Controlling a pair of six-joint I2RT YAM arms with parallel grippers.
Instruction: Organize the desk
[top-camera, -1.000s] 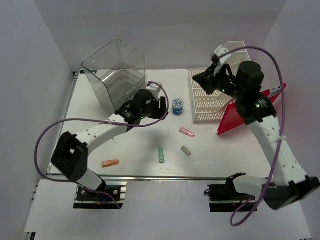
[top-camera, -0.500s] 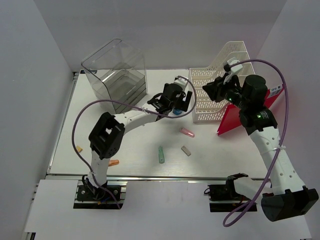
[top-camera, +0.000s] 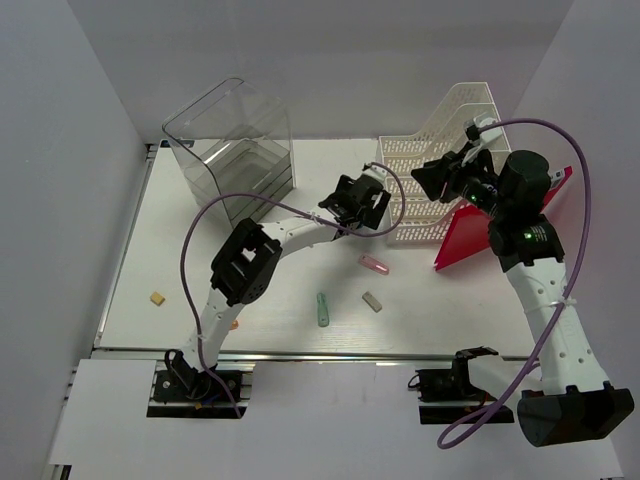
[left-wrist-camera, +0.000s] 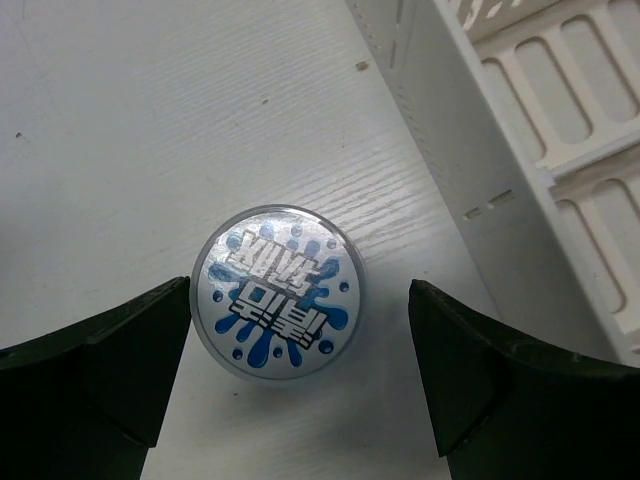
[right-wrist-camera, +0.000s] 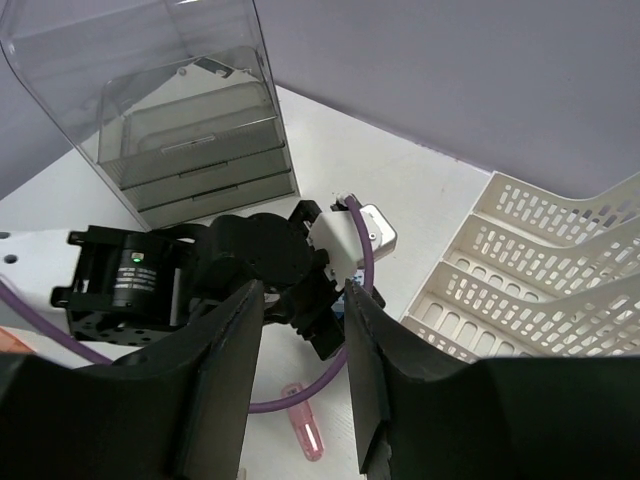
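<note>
Top view. The desk (top-camera: 180, 260) fills the frame, a white worktop with a silver rail along its near edge.
- Clear drawer box (top-camera: 232, 150) at the far left corner.
- White slotted file rack (top-camera: 432, 195) at the far right corner, with a red folder (top-camera: 480, 235) leaning against its right side.
- Left gripper (top-camera: 362, 205) is reached out to mid-worktop, low over the surface and just beside the rack's left wall.
- Right gripper (top-camera: 455, 178) hangs above the rack and points left.
- Loose in the near middle: a pink piece (top-camera: 374, 265), a green piece (top-camera: 322, 309) and a grey piece (top-camera: 372, 301).
- A small tan bit (top-camera: 156, 297) lies near the left edge.
- An orange piece (top-camera: 232, 324) lies near the rail, half hidden by the left arm.

Left wrist view.
- Pincer spread wide, dark fingers (left-wrist-camera: 100, 370) at the bottom corners of the frame.
- A round silver tin (left-wrist-camera: 275, 291) with a blue splash label sits flat on the worktop between them.
- White surface shows between the tin and the right finger. On the left side I cannot tell contact.
- The rack wall runs along the right of the frame, near the tin.

Right wrist view.
- Pincer partly parted, nothing between the fingers (right-wrist-camera: 225, 380).
- Through the gap the left arm's black wrist shows, with its purple cable (right-wrist-camera: 360, 265).
- Drawer box at upper left, rack tiers at right, pink piece at the bottom.
</note>
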